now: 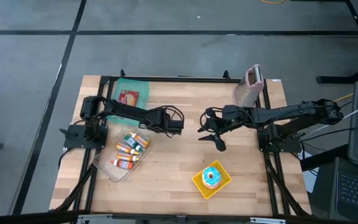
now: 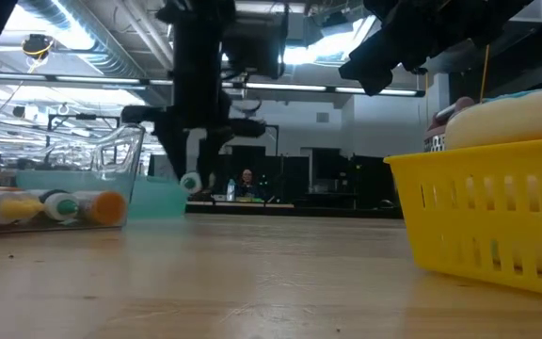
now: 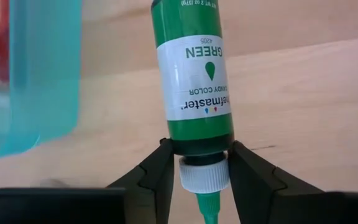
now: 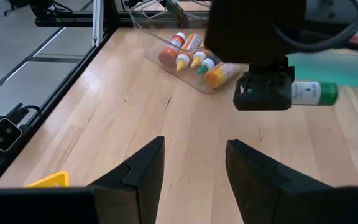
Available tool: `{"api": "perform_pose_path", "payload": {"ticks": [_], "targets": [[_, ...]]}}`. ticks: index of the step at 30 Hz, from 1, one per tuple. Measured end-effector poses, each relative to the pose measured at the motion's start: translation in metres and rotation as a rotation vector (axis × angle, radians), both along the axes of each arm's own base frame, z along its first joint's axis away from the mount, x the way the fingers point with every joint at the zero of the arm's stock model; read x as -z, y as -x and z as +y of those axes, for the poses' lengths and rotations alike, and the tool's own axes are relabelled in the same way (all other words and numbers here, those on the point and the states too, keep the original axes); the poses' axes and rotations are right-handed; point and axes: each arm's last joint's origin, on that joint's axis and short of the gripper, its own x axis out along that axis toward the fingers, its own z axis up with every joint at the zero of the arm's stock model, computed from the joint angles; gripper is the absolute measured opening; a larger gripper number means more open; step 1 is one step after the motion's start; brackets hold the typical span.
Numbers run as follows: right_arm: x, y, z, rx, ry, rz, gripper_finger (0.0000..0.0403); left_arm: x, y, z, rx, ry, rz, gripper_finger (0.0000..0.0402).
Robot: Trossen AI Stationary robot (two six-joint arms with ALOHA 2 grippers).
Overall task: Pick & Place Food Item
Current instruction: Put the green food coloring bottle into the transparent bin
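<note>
A green bottle (image 3: 194, 68) with a white label reading GREEN and a white cap is in my left gripper (image 3: 201, 155), which is shut on it over the middle of the table (image 1: 176, 122). The right wrist view shows the bottle (image 4: 316, 93) sticking out sideways from that gripper (image 4: 263, 90), above the wood. My right gripper (image 4: 194, 155) hangs open and holds nothing, to the right of the table's middle (image 1: 213, 134). My left gripper pinches the bottle's shoulder, just beside the white cap (image 3: 201, 148), between its two fingers (image 3: 157, 171). The fingers come steeply from above and lie across the bottle. The bottle sits about level, its body reaching out to one side, lifted clear of the table.
A clear tub (image 1: 126, 152) with several coloured bottles lies at the left. A teal tray (image 1: 129, 96) sits at the far left. A yellow basket (image 1: 212, 179) with a frosted doughnut stands near the front edge, and a pink-grey basket (image 1: 250, 87) stands at the far right.
</note>
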Motion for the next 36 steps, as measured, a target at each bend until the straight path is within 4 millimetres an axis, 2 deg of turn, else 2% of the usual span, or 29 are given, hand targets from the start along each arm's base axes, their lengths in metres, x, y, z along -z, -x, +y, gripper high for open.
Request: {"api": "perform_pose_path", "payload": {"ticks": [12, 16, 20, 25, 28, 31, 36], "targets": [[0.001, 0.000, 0.000, 0.000, 0.001, 0.009, 0.0168, -0.046, -0.024, -0.011, 0.188, -0.141, -0.089, 0.0112], [0.002, 0.001, 0.000, -0.004, 0.008, 0.022, 0.0168, -0.064, -0.024, -0.022, 0.253, -0.140, -0.072, 0.0094], [0.003, 0.001, 0.000, -0.010, 0.020, 0.025, 0.0168, -0.080, -0.017, -0.038, 0.287, -0.108, -0.013, 0.0057], [0.002, 0.001, 0.000, -0.011, 0.020, 0.015, 0.0168, -0.087, -0.015, -0.054, 0.351, -0.068, -0.014, 0.0032], [0.001, 0.001, 0.000, -0.010, 0.019, 0.010, 0.0168, -0.087, -0.022, -0.058, 0.415, -0.052, -0.057, 0.0045], [0.001, 0.001, 0.000, -0.009, 0.018, 0.008, 0.0168, -0.087, -0.032, -0.057, 0.451, -0.109, -0.122, 0.0074], [-0.002, -0.001, 0.001, -0.009, 0.013, -0.027, 0.0168, -0.082, -0.046, -0.037, 0.419, -0.238, -0.152, 0.0135]]}}
